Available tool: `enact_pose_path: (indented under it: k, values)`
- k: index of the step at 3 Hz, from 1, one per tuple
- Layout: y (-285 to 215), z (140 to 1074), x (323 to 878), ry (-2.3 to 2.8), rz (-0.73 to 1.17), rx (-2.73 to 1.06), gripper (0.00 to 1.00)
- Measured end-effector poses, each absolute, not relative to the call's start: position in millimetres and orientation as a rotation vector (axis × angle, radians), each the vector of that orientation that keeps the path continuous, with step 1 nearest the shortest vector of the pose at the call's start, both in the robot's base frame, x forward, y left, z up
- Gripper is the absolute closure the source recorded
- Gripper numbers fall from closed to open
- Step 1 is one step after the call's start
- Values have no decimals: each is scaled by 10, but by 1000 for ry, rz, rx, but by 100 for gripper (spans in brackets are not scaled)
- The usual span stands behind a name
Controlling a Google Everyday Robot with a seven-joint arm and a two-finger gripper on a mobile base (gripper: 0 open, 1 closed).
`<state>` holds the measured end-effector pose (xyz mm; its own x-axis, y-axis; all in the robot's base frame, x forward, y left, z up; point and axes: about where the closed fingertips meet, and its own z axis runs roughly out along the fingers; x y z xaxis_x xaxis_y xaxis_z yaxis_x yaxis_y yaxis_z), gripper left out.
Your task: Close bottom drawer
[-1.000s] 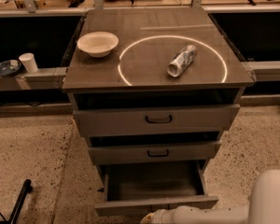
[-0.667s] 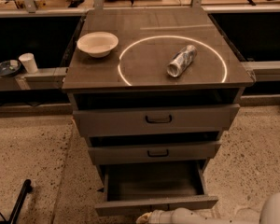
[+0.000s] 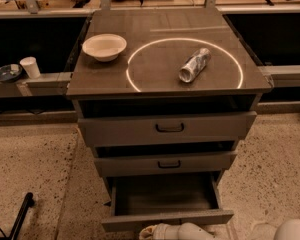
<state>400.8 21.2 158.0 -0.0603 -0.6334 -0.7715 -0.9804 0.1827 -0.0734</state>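
Observation:
The bottom drawer [image 3: 165, 219] of the grey cabinet is pulled far out, and its empty inside shows. The middle drawer [image 3: 165, 163] and the wider top drawer [image 3: 167, 128] above it stand slightly out. My gripper [image 3: 151, 231] is at the bottom edge of the view, just in front of the bottom drawer's front panel, left of centre. My white arm [image 3: 200, 232] runs from it to the lower right corner.
A white bowl [image 3: 104, 46] and a can lying on its side [image 3: 194, 65] sit on the cabinet top [image 3: 160, 76], inside and beside a lit ring. A white cup [image 3: 30, 67] and a dark dish [image 3: 7, 73] stand on a ledge at left. A black pole [image 3: 20, 218] leans at the lower left.
My arm and gripper have slid left along the bottom edge, closer to the bottom drawer's front. The drawer itself has not visibly moved.

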Motion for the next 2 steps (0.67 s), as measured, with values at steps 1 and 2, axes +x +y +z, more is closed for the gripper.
enact_pose_path:
  k: [1, 2]
  values:
    - [340, 1474, 4154, 1743, 665, -1476, 100]
    - [473, 1401, 4263, 1694, 694, -1466, 82]
